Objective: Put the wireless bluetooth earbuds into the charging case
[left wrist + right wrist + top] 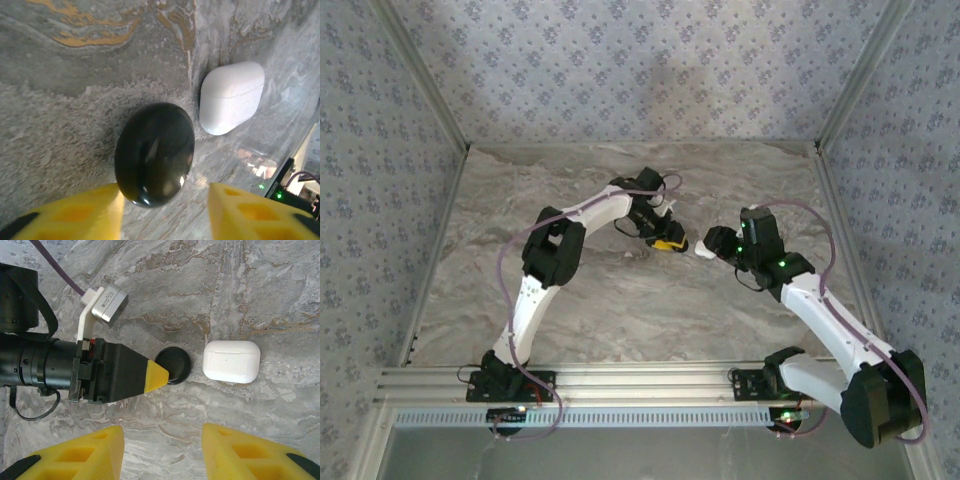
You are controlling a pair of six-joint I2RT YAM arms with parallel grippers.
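Near the table's middle, the charging case is being supported, lid shut, just beside a black round object. The left gripper is being held wide, with that black object's near end between its fingers. The right gripper is being held wide above both. A mistake is being risked: closing now would likely seize the wrong thing or shove it into the glossy case. Both arms are being crowded together, while bare room is being offered beyond the case.

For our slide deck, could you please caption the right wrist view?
Open right gripper facing the closed charging case, with the left gripper at a black oval object beside it.
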